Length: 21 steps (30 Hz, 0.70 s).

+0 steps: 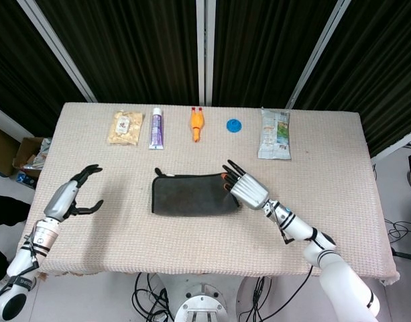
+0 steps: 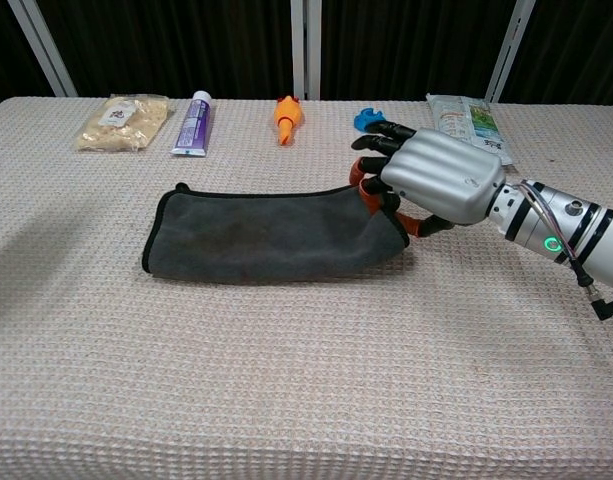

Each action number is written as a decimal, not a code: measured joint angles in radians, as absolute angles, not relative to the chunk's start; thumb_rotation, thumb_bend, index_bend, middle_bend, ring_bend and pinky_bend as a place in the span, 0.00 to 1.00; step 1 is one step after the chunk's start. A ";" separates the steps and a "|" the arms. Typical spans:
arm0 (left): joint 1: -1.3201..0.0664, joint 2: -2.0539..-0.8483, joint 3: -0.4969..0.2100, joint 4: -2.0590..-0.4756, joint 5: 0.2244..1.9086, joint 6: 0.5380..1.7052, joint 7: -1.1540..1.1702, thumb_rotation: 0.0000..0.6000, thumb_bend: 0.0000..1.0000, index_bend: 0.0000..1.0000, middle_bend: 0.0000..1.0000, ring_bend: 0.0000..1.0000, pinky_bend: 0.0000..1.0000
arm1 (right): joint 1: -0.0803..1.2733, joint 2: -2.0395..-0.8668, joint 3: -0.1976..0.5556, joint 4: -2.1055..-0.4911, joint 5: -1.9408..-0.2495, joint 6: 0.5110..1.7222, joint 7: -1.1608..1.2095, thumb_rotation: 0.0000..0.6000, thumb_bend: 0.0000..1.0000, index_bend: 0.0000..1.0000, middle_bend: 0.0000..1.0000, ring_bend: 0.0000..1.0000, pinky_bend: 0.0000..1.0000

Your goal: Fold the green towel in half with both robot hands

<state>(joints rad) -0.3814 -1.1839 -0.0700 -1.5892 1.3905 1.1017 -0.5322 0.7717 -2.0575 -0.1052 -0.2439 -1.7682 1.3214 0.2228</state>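
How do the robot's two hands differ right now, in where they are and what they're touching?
The right hand sits at the towel's right edge with fingertips on the cloth; the left hand hovers off to the towel's left, touching nothing. The right hand shows in both views, the left only in the head view. The right hand's fingers close on the towel; the left's are spread and curved in the air. Only the right hand grips anything.
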 measured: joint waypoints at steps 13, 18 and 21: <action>-0.343 -1.151 -0.057 -1.616 1.387 1.147 -0.443 1.00 0.30 0.14 0.05 0.11 0.11 | 0.775 -1.869 -0.133 -0.334 -1.806 1.494 0.147 1.00 0.48 0.75 0.29 0.09 0.04; -0.322 -1.137 -0.043 -1.634 1.390 1.162 -0.419 1.00 0.30 0.14 0.05 0.11 0.11 | 0.864 -1.843 -0.141 -0.443 -1.843 1.477 0.065 1.00 0.48 0.75 0.29 0.09 0.02; -0.314 -1.131 -0.038 -1.636 1.396 1.168 -0.420 1.00 0.30 0.14 0.05 0.11 0.11 | 0.928 -1.847 -0.136 -0.495 -1.856 1.423 0.016 1.00 0.48 0.75 0.29 0.09 0.02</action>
<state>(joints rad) -0.3141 -1.1313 -0.0384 -1.6360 1.3959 1.1677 -0.4197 0.9283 -1.8474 -0.1361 -0.4950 -1.8561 1.4230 0.0164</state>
